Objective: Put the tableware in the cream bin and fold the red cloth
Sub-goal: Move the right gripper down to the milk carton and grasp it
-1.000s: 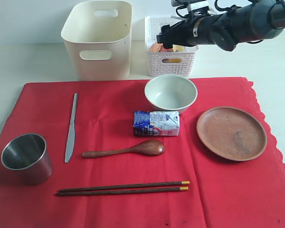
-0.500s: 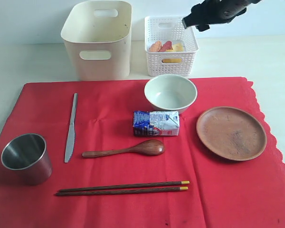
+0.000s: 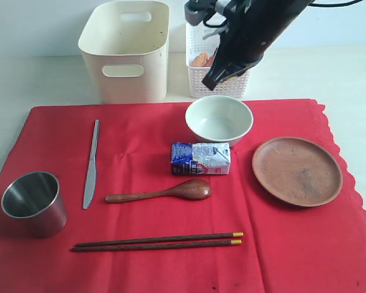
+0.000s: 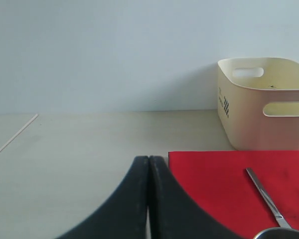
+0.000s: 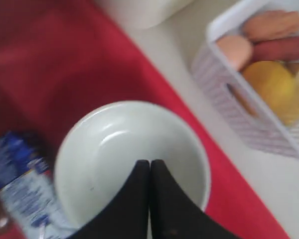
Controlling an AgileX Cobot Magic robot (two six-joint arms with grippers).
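right claw (image 5: pixel 149 167): fully closed, empty, hanging over pale green bowl (image 3: pixel 219 120)
left claw (image 4: pixel 148 162): closed too, nothing in it

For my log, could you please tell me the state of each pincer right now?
Left pincer: closed, holding nothing.
Right pincer: closed, holding nothing.

Findings: cloth (image 3: pixel 293 256) bright red; bin (image 3: pixel 125 52) plain cream; basket (image 3: pixel 198 82) white lattice; bowl (image 3: pixel 219 119) pale green; plate (image 3: pixel 297 171) brown; cup (image 3: pixel 33 202) steel grey; table knife (image 3: pixel 91 165) silver; spoon (image 3: pixel 161 192) brown wood; chopsticks (image 3: pixel 158 242) dark, gold-tipped; milk carton (image 3: pixel 201 159) blue-and-white print.
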